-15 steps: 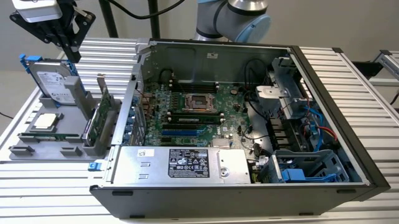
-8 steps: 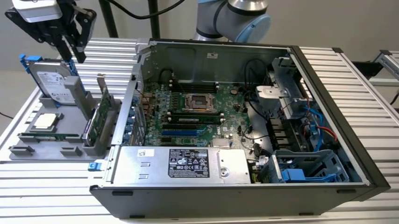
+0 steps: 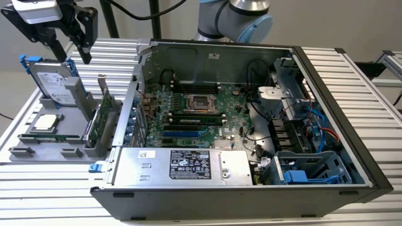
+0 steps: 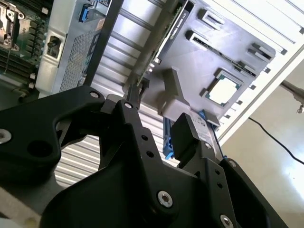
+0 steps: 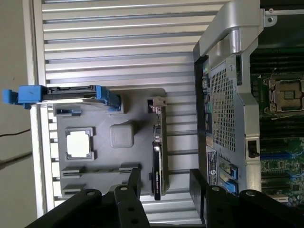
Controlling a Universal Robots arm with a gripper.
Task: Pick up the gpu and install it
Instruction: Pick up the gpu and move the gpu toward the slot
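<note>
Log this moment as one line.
gripper: open, empty, above tray | gpu: on edge in tray | stage: not yet grasped

In the exterior view the hand (image 3: pixel 75 56), at eleven o'clock, is cut off above its fingers by the picture's edge, as is the arm (image 3: pixel 236 19) at twelve. The gpu (image 3: pixel 95 123) stands in a grey holder (image 3: pixel 44 153) whose slot hides its lower edge. In the second wrist view the hand's black links cover most of the hard drive (image 4: pixel 166 142).

Ribbed metal table (image 3: pixel 44 188), matt plastic tray (image 5: pixel 137 142)
</note>
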